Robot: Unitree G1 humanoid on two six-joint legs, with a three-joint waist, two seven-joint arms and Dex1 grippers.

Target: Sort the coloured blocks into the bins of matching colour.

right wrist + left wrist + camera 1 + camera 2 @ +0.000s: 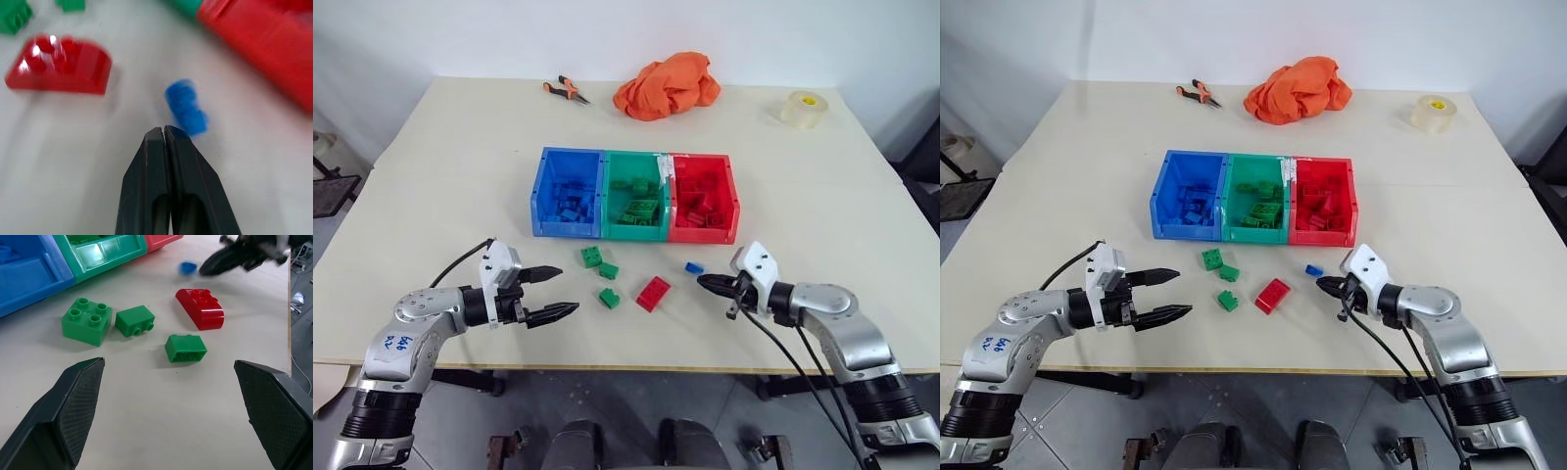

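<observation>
Three joined bins stand mid-table: blue [544,201], green [636,231] and red [705,235], each holding several blocks of its own colour. In front of them lie three loose green blocks [592,257] [608,270] [609,298], a larger red block [653,293] and a small blue block [694,266]. My left gripper [566,291] is open, level above the table, left of the green blocks [87,319]. My right gripper [703,282] is shut with nothing in it, its tip [164,129] just short of the blue block [186,107], right of the red block [58,63].
An orange cloth [668,84], pliers [566,90] and a tape roll [802,108] lie at the far side of the table. The table's front edge [636,368] runs just below both grippers.
</observation>
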